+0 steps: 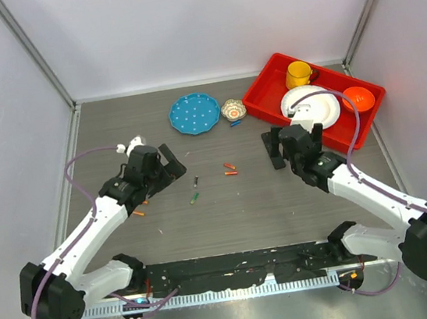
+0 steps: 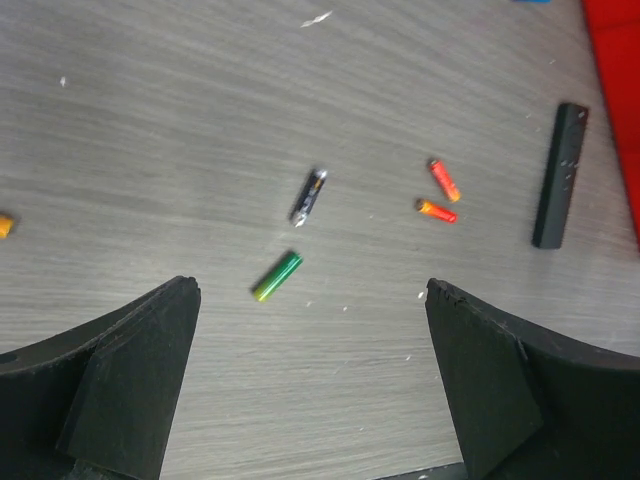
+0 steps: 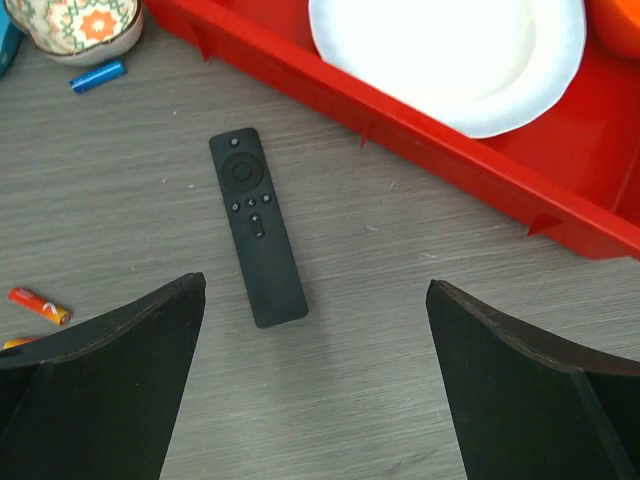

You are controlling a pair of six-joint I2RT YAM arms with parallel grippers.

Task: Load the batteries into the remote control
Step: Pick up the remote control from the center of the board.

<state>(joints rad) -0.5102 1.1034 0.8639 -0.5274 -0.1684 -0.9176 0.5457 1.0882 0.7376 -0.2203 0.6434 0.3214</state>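
Just ahead of the left claw, almost level with its fingertips, the green battery is lying flat on the worktop. The dark battery is lying a little farther out, near the green one but not touching it. This claw is hanging wide open and gripping nothing. Its wide spread is leaving room to drop around one thin cell, and the green one looks like the likelier first pick, being nearer.

Farther out and to the claw's right, two orange batteries are lying close together. They may be part of the job too, but a descent on the green one should be keeping wide of them.

Ahead of the right claw, left of the centre of its gap, the remote control is lying flat on the worktop with its buttons facing up. That claw is also standing wide open and empty, and it appears to be lining up on the remote's long axis. With the buttons up, the battery bay is presumably facing down, so the remote will probably need lifting and turning before any cell goes in.

Beyond the remote, the red tray is sitting close by with a white plate inside. Its wall is leaving little room on that side.

No loading has begun, judging by how everything is lying.
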